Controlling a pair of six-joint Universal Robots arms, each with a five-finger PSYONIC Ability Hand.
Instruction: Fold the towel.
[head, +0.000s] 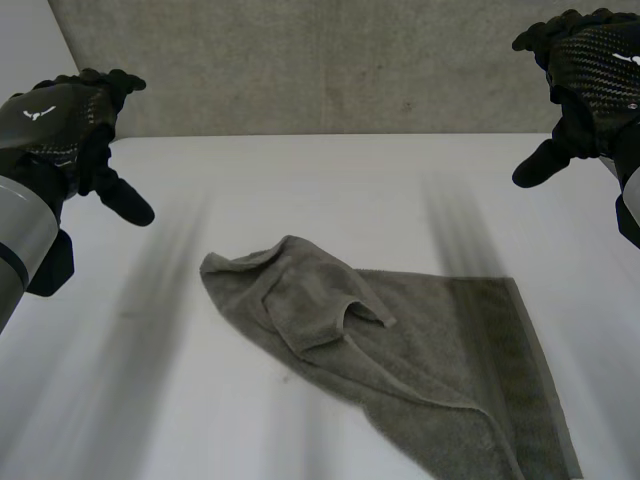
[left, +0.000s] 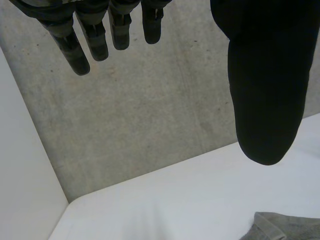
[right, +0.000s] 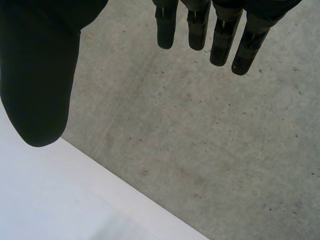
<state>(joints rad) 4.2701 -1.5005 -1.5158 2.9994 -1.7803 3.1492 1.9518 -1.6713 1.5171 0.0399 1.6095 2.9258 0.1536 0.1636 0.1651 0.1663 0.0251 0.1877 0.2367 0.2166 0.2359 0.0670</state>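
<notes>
Towel (head: 420, 360) lies rumpled on the desk (head: 300, 180), running from the middle of the head view down to its lower right; its upper-left corner is flopped back onto the cloth as a loose flap (head: 320, 300); the right edge runs fairly straight toward the lower right corner. Left hand (head: 60, 125) hangs at the upper left and right hand (head: 590, 70) at the upper right, both raised off the desk and well apart from the cloth. Each has straight, slightly spread fingers, the thumb held away and nothing between them. In the wrist views the grey wall (head: 300, 60) lies beyond the fingertips.

No fold looks made yet, so the step in hand is likely the reach and the flattening. The left hand would do best to come down on the flap, pinch only its top layer right at the corner, and draw it toward the upper left until it lies flat. The right hand should meanwhile press or pinch the far right corner, since limp terry pulled from one side would probably drag the whole cloth. Grip at corners, not the middle; keep lifts low; match edge to edge before letting go.
</notes>
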